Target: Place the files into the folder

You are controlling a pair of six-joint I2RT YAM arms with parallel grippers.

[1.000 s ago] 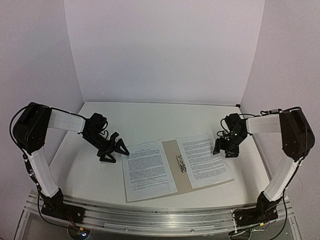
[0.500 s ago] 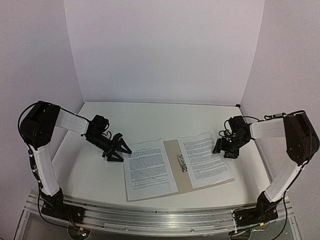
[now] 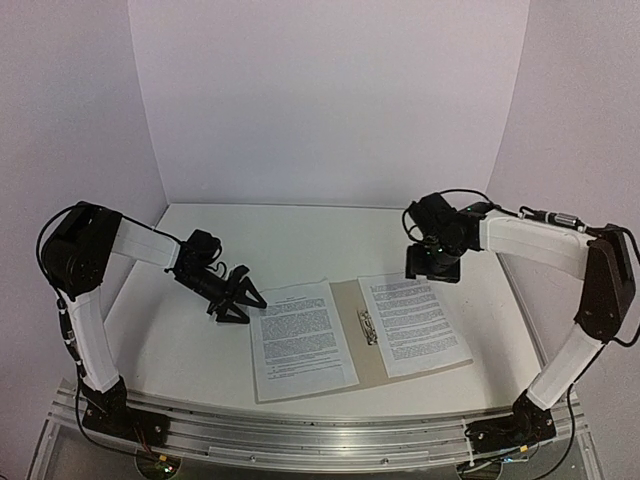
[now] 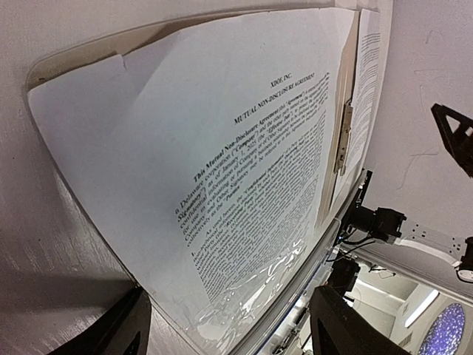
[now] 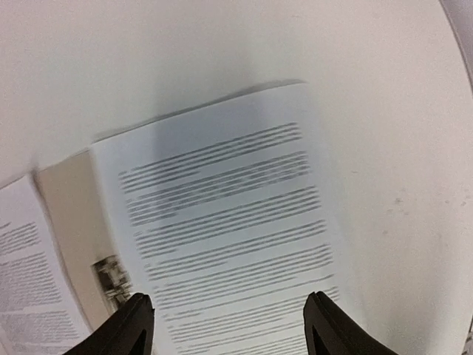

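As the printed sheets (image 3: 300, 340) lie on the open beige folder (image 3: 346, 300), the left gripper (image 3: 250, 308), jaws apart as on the right gripper (image 3: 432, 270), should lift cover and sheet together.

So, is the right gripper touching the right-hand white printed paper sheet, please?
Apart. In the right wrist view the open right gripper hovers well above the right-hand white printed paper sheet, whose full width shows below it.

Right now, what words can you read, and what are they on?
"MUTUAL NON-DISCLOSURE AGREEMENT": heading on the left white printed paper sheet.
"This Mutual Non-Disclosure Agreement": opens its first paragraph.
Its top line, maybe "XDOE, INC.": too small to be sure.
Right white printed paper sheet, on the open beige card folder: blurred, unreadable.
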